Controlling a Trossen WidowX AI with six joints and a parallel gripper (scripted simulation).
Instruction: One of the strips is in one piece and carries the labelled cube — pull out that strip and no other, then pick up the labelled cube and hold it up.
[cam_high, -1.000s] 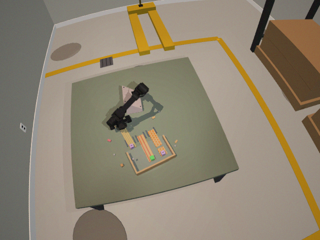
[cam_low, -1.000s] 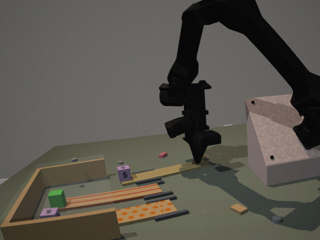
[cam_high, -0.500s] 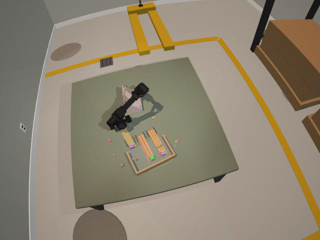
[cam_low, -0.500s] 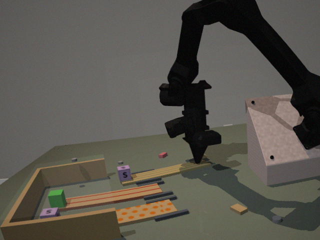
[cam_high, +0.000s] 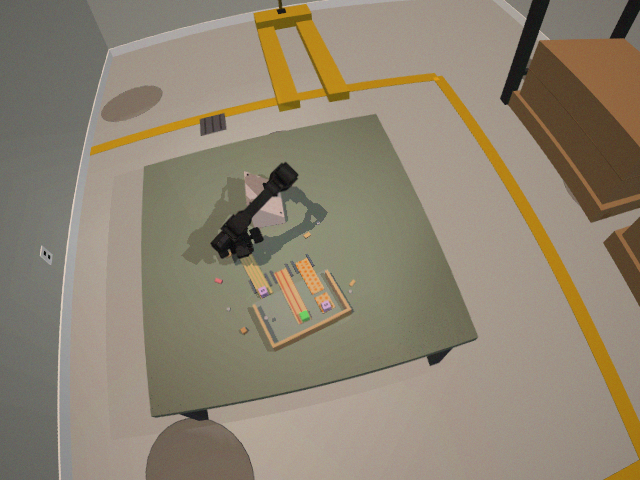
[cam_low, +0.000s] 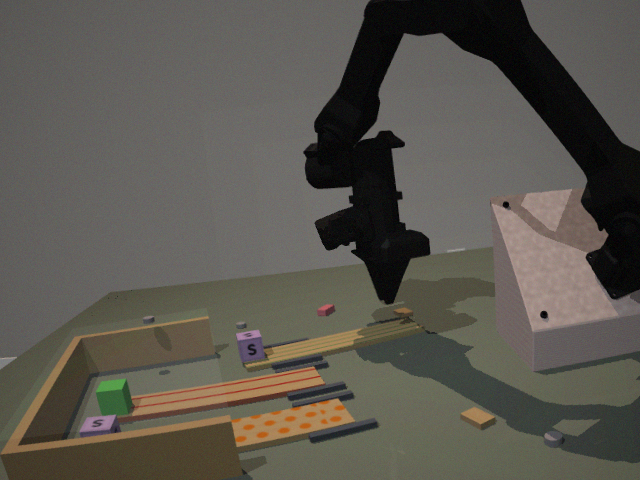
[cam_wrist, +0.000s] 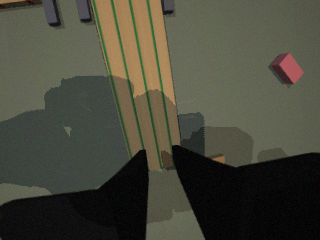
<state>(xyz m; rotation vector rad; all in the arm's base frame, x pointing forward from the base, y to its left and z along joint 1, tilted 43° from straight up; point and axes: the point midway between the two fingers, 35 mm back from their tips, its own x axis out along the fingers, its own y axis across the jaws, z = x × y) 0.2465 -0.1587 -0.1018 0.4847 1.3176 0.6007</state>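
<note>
The green-lined strip (cam_high: 254, 275) (cam_low: 330, 341) (cam_wrist: 140, 70) is in one piece and lies mostly outside the walls, with a purple S cube (cam_high: 263, 291) (cam_low: 250, 347) on its far end. The red-lined strip (cam_high: 289, 289) (cam_low: 222, 395) carries a green cube (cam_high: 303, 315) (cam_low: 114, 396). The orange-dotted strip (cam_high: 309, 275) (cam_low: 294, 421) is in two pieces with a gap; another purple S cube (cam_high: 326, 305) (cam_low: 98, 424) is on its far piece. My gripper (cam_low: 386, 300) (cam_wrist: 159, 153) is slightly open and empty, a little above the near end of the green-lined strip. In the top view the arm hides its fingertips.
A three-sided wooden wall (cam_high: 312, 329) (cam_low: 129, 449) surrounds the far strip ends, under a faint clear cover. Dark guide rails (cam_low: 343, 430) (cam_wrist: 83, 10) flank the strips. A red block (cam_high: 218, 281) (cam_low: 325, 310) (cam_wrist: 287, 68) and small tan blocks lie around. The pale slanted base (cam_low: 522, 289) stands behind.
</note>
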